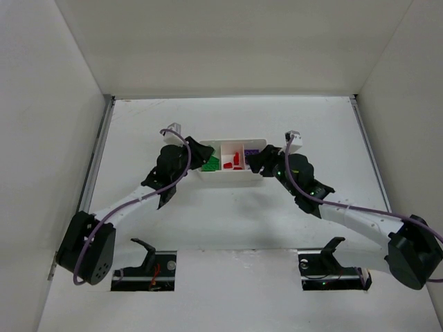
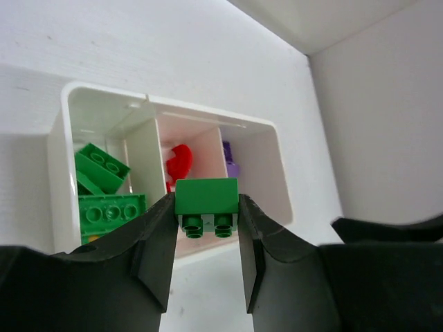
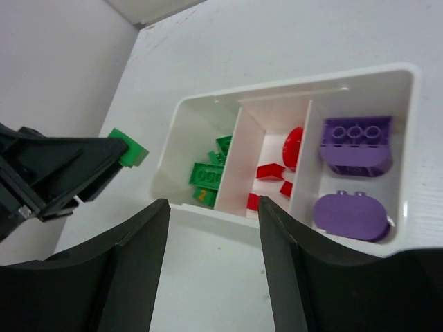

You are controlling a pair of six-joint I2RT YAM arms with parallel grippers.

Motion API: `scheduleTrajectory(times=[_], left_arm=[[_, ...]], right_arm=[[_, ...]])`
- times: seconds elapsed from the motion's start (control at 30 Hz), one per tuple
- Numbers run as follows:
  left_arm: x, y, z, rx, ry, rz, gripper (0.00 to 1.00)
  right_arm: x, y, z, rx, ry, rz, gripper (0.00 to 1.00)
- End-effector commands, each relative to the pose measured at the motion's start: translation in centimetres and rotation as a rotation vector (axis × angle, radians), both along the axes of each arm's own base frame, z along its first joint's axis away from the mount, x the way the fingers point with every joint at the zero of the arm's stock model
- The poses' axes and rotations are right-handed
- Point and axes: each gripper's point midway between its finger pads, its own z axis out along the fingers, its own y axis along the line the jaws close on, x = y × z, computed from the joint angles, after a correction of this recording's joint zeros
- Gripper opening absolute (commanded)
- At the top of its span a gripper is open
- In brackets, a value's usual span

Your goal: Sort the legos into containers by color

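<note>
Looking down from the top camera: white tray (image 1: 230, 173) lies crosswise on the table (image 1: 228, 221), three compartments in a row. Green bricks (image 1: 210, 164) are in the left one, red pieces (image 1: 235, 160) in the middle and purple bricks (image 1: 251, 149) in the right. Left gripper (image 1: 199, 153) is at the tray's left end, right gripper (image 1: 259, 163) at its right end. Jaw state of either cannot be read from this height.

Left wrist camera: jaws drawn in narrow on a single held green brick (image 2: 205, 196). It is pinched by its sides between the two fingers (image 2: 158, 235), studs toward the camera. Loose green bricks lie tilted and overlapping in the left compartment.

Right wrist camera: jaws parted, nothing between them; bare table and the tray's near wall show through the gap. Two purple bricks lie flat in the right compartment. The left gripper shows at frame left, its brick in the air above the tray's left compartment.
</note>
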Motion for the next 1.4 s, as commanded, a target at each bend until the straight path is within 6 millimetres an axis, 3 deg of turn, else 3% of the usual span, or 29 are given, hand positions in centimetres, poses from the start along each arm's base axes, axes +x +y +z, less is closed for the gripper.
scheduleTrajectory(times=[0.0, 0.23, 0.47, 0.53, 0.57, 0.73, 0.83, 0.97, 1.1, 1.2, 1.37], left_arm=[[2.2, 1.5, -0.1, 0.189, -0.034, 0.103, 0.25], [4.2, 0.8, -0.5, 0.326, -0.034, 0.123, 0.37], [4.7, -0.9, -0.1, 0.380, -0.044, 0.094, 0.62], [4.7, -0.8, 0.3, 0.388, -0.049, 0.106, 0.77], [4.6, -0.7, 0.6, 0.389, -0.056, 0.106, 1.00], [3.8, 0.1, 2.4, 0.372, -0.081, 0.132, 1.00], [2.5, 1.2, 3.0, 0.358, -0.086, 0.160, 1.00], [0.1, 4.0, 1.9, 0.344, -0.021, 0.221, 1.00], [-2.4, 8.6, -0.5, 0.347, 0.088, 0.342, 1.00], [-4.7, 12.1, -3.0, 0.388, 0.213, 0.437, 1.00], [-7.6, 14.6, -4.8, 0.407, 0.310, 0.491, 1.00]], right_arm=[[0.3, -1.8, 1.3, -0.009, -0.074, -0.066, 0.61], [-0.2, -2.4, 1.0, 0.012, -0.086, -0.063, 0.62], [-0.7, -2.9, 1.8, 0.029, -0.106, -0.067, 0.63], [-0.8, -3.3, 2.0, 0.028, -0.115, -0.077, 0.63], [-0.7, -3.5, 2.0, 0.028, -0.117, -0.083, 0.63], [-0.5, -4.3, 2.0, 0.031, -0.119, -0.119, 0.59], [-0.3, -5.4, 2.0, 0.025, -0.127, -0.170, 0.47], [0.1, -7.6, 1.8, 0.018, -0.122, -0.269, 0.25], [0.5, -10.1, 1.3, 0.006, -0.117, -0.385, 0.19], [0.7, -12.9, 0.7, -0.003, -0.096, -0.513, 0.26], [0.7, -17.0, 0.1, -0.015, -0.095, -0.671, 0.62]])
